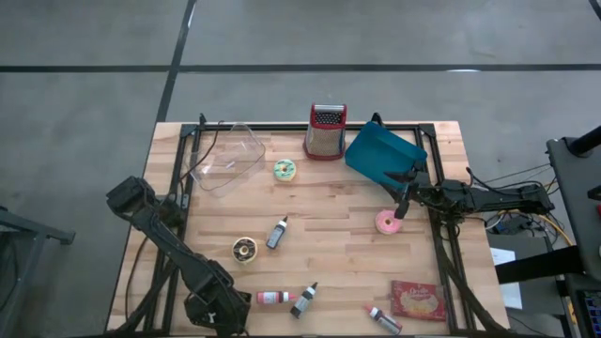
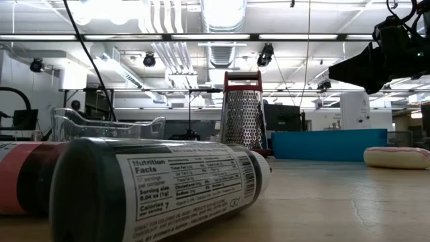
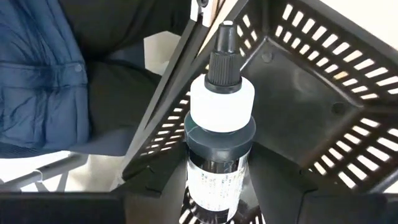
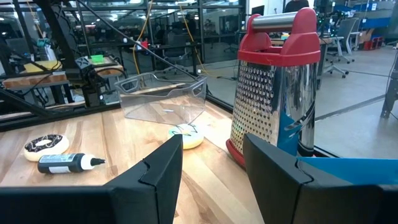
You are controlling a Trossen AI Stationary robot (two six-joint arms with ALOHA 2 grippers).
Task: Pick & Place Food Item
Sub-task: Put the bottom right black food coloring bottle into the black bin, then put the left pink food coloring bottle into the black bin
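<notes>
A pink-iced donut lies flat on the table right of centre; it also shows in the low view. My right gripper hangs open and empty just above and beyond it, by the blue tray. Its fingers point toward the grater. A green-iced donut and a chocolate donut lie on the wood. My left gripper is at the near left, shut on a dark bottle with a white collar and a black tip. My left gripper holds the dark bottle by its labelled lower body, between the two fingers. The bottle stands between the fingers, tip up toward the wrist camera, clear of the table. The wrist picture shows the fingers against both sides of its body.
A clear plastic container and a red-topped grater stand at the far side. Dark bottles, a pink bottle, another small bottle and a red packet lie toward the near edge. The middle is bare wood.
</notes>
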